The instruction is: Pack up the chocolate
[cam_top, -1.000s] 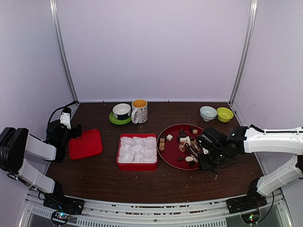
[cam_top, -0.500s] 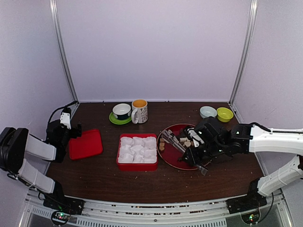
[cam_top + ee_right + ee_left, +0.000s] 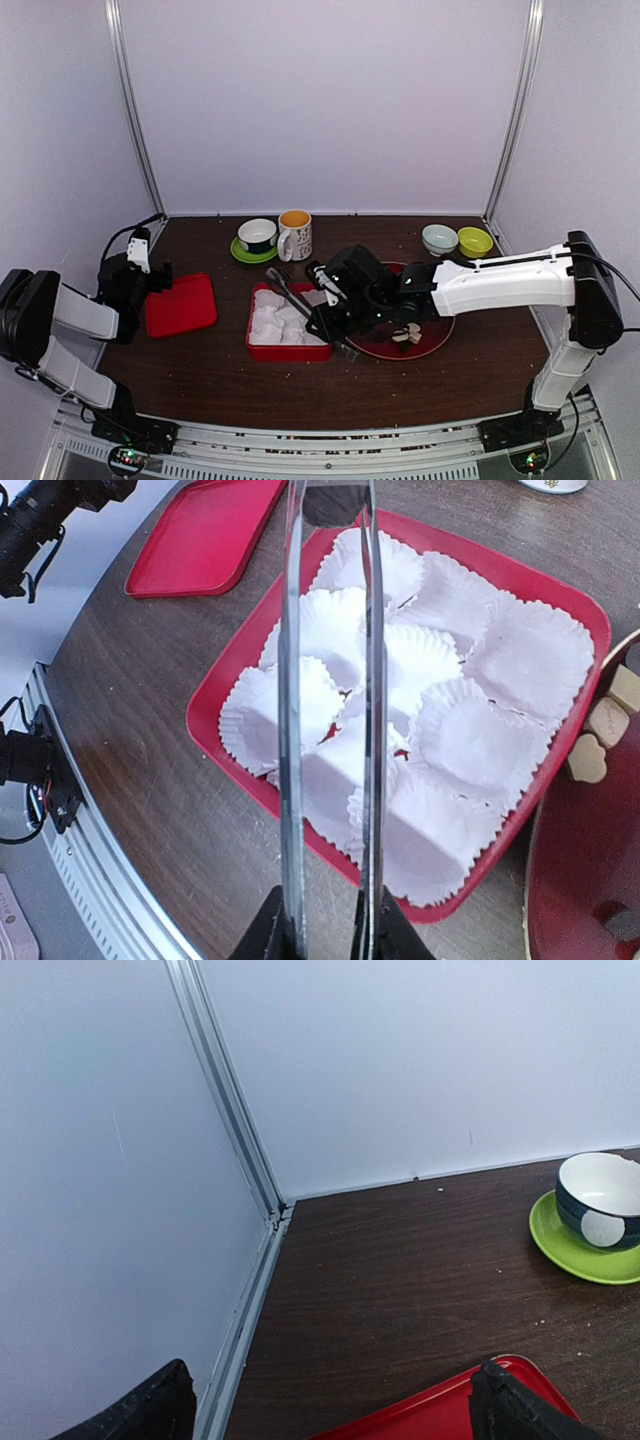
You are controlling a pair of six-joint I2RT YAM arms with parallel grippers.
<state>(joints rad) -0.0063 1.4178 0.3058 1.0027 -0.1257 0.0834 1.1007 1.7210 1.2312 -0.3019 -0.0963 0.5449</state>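
The chocolate (image 3: 405, 335), small dark, tan and cream pieces, lies on the round red plate (image 3: 440, 325); tan pieces (image 3: 604, 721) show at the right edge of the right wrist view. My right gripper (image 3: 330, 325) (image 3: 326, 935) is shut on the long metal tongs (image 3: 290, 295) (image 3: 291, 730). The tongs reach over the red box (image 3: 290, 350) (image 3: 215, 705) of white paper cups (image 3: 290, 315) (image 3: 480, 740). A dark piece shows between the tong tips; I cannot tell what it is. My left gripper (image 3: 160, 278) (image 3: 332, 1400) is open and empty at the back left corner of the red lid (image 3: 180, 303) (image 3: 440, 1415).
A dark bowl on a green saucer (image 3: 257, 237) (image 3: 598, 1200) and a mug (image 3: 295, 234) stand at the back. A pale blue bowl (image 3: 439, 239) and a yellow-green bowl (image 3: 475, 241) stand at the back right. The left wall and its rail (image 3: 250, 1260) are close to the left gripper.
My right arm has swung left from the red plate to above the red box, carrying the tongs. The left arm has not moved.
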